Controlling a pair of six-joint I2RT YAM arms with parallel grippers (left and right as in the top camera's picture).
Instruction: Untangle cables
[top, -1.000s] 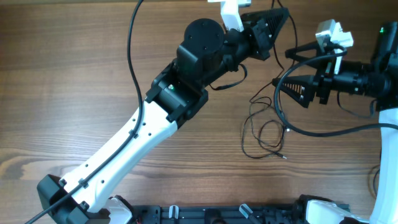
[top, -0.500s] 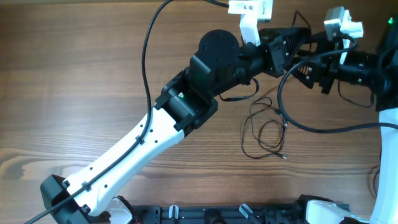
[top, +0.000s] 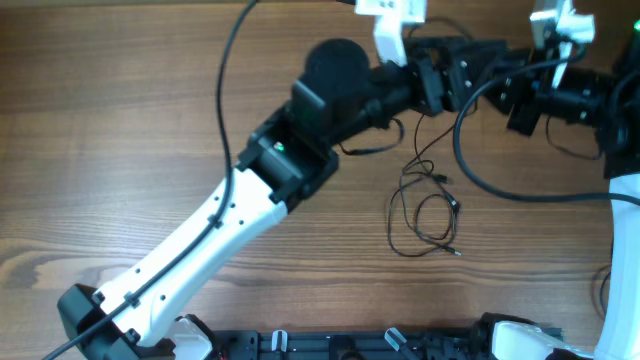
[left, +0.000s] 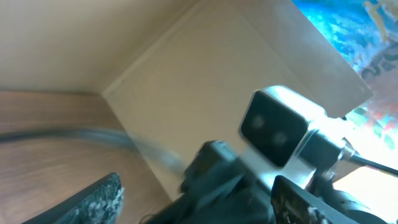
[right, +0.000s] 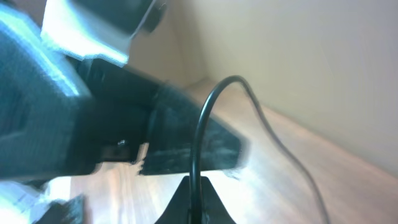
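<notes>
Up near the top of the overhead view, the left jaws stand spread wide, their two fingers (left: 102, 199) far apart, with the black end of the right arm (top: 575, 100) showing between them in the left wrist view. The right jaws are pressed together, close against the left ones; whether a strand sits between them cannot be told. Below both pairs the cables (top: 425, 205) lie in loose loops on the surface (top: 120, 120), one thin strand climbing toward the left jaws, and a thicker black arm cable (top: 550, 197) curves just beside them
</notes>
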